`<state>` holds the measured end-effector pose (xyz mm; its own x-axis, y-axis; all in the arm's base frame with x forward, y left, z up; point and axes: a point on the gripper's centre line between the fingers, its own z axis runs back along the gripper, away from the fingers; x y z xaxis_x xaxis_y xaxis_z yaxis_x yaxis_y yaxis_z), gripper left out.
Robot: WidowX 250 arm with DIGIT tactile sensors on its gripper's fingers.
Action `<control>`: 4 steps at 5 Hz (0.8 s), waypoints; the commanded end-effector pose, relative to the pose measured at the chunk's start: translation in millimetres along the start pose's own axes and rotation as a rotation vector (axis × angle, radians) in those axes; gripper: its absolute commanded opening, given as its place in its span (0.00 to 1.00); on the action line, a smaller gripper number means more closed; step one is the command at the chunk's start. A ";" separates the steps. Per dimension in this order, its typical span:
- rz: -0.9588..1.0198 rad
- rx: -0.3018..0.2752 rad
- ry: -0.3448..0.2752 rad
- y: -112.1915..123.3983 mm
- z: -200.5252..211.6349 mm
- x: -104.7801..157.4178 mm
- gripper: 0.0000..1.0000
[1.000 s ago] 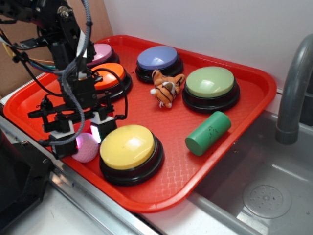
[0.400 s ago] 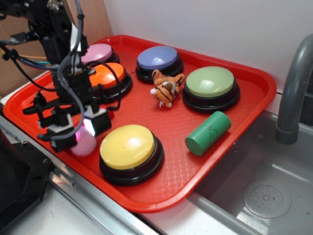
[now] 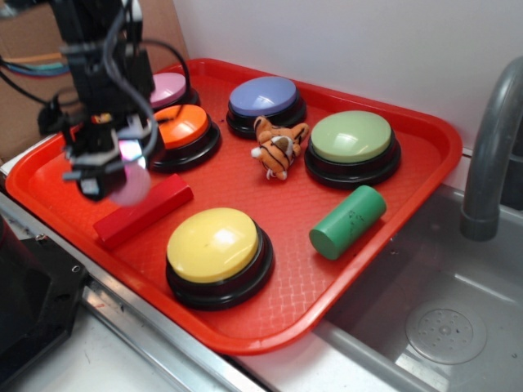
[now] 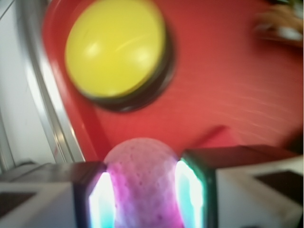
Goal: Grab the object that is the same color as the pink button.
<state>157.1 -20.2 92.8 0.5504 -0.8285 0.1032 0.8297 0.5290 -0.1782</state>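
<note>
The pink ball (image 4: 142, 183) is pale pink-mauve with a dimpled skin, matching the pink button (image 3: 168, 87) at the tray's far left corner. The gripper (image 3: 114, 173) has its jaws closed on the ball (image 3: 131, 184), one glowing pad on each side, and holds it off the red tray (image 3: 425, 163), above the red block (image 3: 143, 211).

The tray's near rim and a metal ledge lie just at 7 o'clock of the ball. Bare tray floor shows in the middle, towards 3 o'clock.

The yellow button (image 3: 214, 245) sits near at 4 o'clock and the orange button (image 3: 181, 126) close at 1 o'clock. The tiger toy (image 3: 279, 147), green cylinder (image 3: 347, 221), green button (image 3: 351, 137) and blue-purple button (image 3: 263, 97) stand well apart to the right.
</note>
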 end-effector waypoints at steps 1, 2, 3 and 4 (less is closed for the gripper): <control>0.399 0.139 0.021 15.8 71.0 33.5 0.00; 0.551 0.174 -0.004 28.1 91.1 28.4 0.00; 0.734 0.217 -0.057 33.3 105.3 17.2 0.00; 0.828 0.249 -0.098 33.3 113.6 9.8 0.00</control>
<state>191.4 19.0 182.2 0.9857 -0.1572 0.0599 0.1596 0.9865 -0.0372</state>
